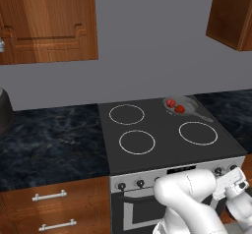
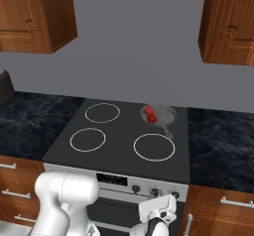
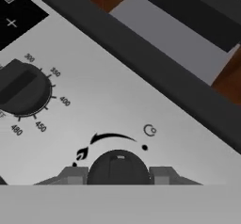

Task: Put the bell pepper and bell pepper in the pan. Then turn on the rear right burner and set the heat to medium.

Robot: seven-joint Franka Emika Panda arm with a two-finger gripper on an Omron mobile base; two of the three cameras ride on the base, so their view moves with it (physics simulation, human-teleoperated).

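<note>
Both red bell peppers point(image 1: 175, 106) sit in the pan point(image 1: 189, 103) on the rear right burner point(image 2: 161, 114). The end effector point(image 3: 117, 173) is half open around a black stove knob point(image 3: 117, 166), one finger on each side.

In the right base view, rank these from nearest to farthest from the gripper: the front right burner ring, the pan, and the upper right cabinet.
From the gripper, low at the stove front:
1. Front right burner ring, just above it on the cooktop.
2. Pan, behind that ring, holding both bell peppers.
3. Upper right cabinet, high on the wall.

Burner knob point(image 3: 117, 167) right before hand point(image 3: 117, 175); oven dial point(image 3: 21, 87) well apart
</note>
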